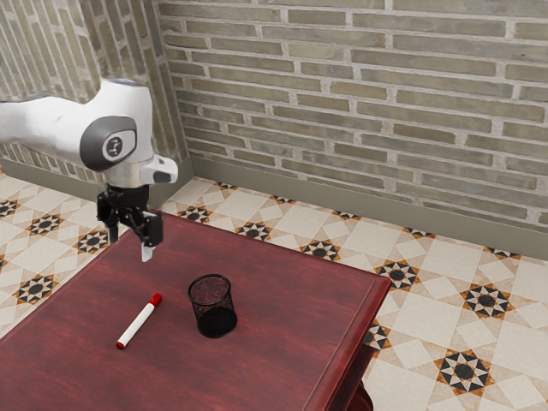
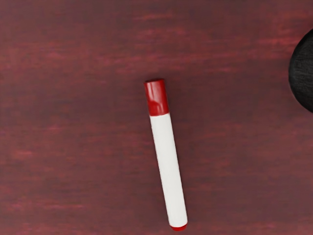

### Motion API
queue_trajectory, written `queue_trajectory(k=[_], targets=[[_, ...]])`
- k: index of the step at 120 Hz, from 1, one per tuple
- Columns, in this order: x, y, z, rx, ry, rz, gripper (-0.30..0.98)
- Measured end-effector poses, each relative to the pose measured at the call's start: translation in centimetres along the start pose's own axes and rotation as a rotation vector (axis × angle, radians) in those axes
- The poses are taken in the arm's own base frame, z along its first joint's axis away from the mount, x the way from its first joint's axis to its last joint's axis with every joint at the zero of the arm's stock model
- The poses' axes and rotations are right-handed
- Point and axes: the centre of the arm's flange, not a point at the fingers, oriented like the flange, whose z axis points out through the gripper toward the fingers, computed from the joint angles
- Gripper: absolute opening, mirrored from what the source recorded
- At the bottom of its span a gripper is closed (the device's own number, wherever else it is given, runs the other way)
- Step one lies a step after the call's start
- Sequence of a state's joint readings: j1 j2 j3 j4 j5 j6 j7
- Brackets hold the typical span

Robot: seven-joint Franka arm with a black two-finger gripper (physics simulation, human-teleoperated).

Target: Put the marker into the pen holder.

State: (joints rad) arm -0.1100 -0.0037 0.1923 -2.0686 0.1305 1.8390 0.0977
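Marker (image 1: 137, 323) lies flat on the tabletop (image 1: 282, 351), well below the widely parted, empty jaws, its long axis roughly crosswise to their closing line, beside the pen holder (image 1: 217, 321).

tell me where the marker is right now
The marker lies flat on the table beside the pen holder, on the side toward the exterior view's left.

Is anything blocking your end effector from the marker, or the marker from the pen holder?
Nothing visible stands between my end effector and the marker, or between the marker and the pen holder. The pen holder stands upright, though, so the marker probably has to go in from above.
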Motion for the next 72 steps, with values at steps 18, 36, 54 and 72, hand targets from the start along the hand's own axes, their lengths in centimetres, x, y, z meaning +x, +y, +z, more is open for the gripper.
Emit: queue_trajectory(k=[18,36,54,72], targets=[[1.9,-4.0,10.7,-0.056,0.005,-0.129,0.69],[1.4,-3.9,13.1,-0.103,0.107,-0.201,0.69],[-1.6,-2.5,13.3,-0.151,0.197,-0.253,0.69],[-2.2,-1.3,14.4,-0.156,0.235,-0.269,0.69]])
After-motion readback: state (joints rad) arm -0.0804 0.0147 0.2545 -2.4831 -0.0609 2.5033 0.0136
